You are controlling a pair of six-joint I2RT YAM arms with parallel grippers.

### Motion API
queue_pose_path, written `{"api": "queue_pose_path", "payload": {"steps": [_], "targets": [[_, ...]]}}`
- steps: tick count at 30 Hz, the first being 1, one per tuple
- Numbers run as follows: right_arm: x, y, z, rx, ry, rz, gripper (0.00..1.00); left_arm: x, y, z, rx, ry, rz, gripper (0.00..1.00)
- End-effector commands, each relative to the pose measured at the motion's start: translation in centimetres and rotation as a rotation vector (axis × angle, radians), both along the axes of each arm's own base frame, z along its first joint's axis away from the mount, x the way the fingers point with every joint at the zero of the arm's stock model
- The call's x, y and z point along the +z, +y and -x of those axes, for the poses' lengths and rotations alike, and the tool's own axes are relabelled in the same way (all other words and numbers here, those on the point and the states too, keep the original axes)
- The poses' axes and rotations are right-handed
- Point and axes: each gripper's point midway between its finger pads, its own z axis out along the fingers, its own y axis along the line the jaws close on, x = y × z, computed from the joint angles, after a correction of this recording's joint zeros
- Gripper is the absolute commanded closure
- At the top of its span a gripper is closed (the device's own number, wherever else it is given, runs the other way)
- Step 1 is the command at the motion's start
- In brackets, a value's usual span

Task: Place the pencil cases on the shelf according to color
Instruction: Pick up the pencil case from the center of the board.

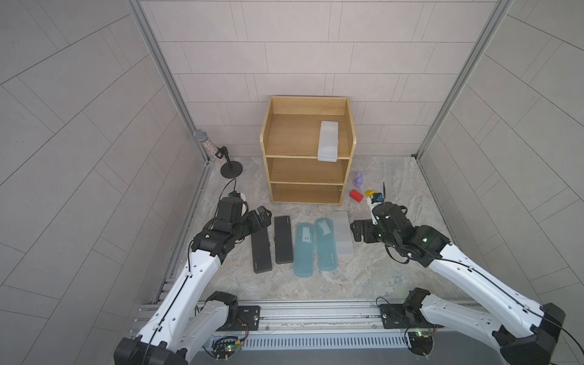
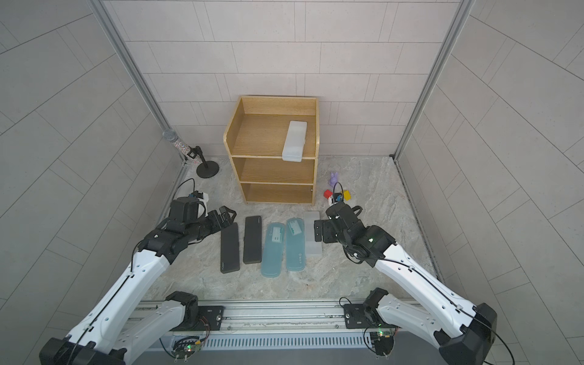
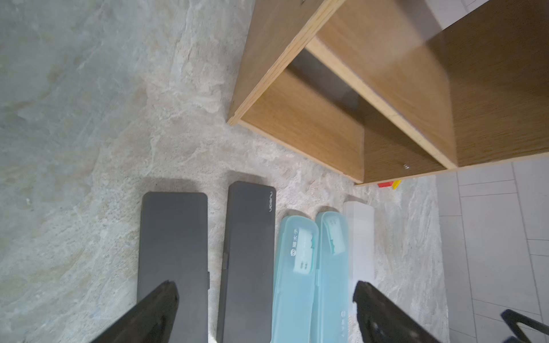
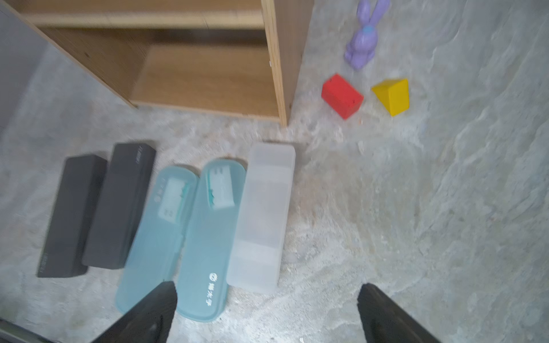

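Six pencil cases, catalogued left to right. Microphone [image 1: 207,143]: on its stand, far left. My left end effector [image 1: 264,216]: jaws wide, holding nothing, near the far end of the first black case [image 1: 261,251]. Second black case [image 1: 282,239], first teal case [image 1: 304,249], second teal case [image 1: 326,244], lower white case [image 1: 343,233]: flat on the worktop [image 1: 395,177], side by side before the shelf [image 1: 286,136]. Upper white case [image 1: 328,141]: on the shelf's top level, right side, seemingly overhanging the front edge. My right end effector [image 1: 356,230]: jaws wide, empty, just beside the lower white case. Purple rabbit [image 1: 359,179], red block [image 1: 356,195], yellow block [image 1: 369,192]: right of the shelf.
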Motion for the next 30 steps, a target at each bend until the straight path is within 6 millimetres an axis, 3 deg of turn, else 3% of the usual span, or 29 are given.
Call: {"api": "queue_pose_path", "payload": {"steps": [1, 7, 12, 30], "targets": [[-2.0, 0.9, -0.3, -0.023, 0.031, -0.051, 0.00, -1.0, 0.6, 0.9, 0.018, 0.013, -0.058, 0.00], [-6.8, 2.8, -0.8, -0.015, 0.133, -0.073, 0.00, -2.6, 1.1, 1.7, 0.012, 0.058, -0.142, 0.01], [-9.6, 4.3, -1.4, -0.012, 0.210, -0.083, 0.02, -2.4, 0.9, 2.1, 0.001, 0.043, -0.134, 0.01], [-14.4, 3.2, -2.2, -0.063, 0.295, 0.079, 0.03, -1.7, 0.6, 2.5, -0.027, 0.014, -0.113, 0.00]]}}
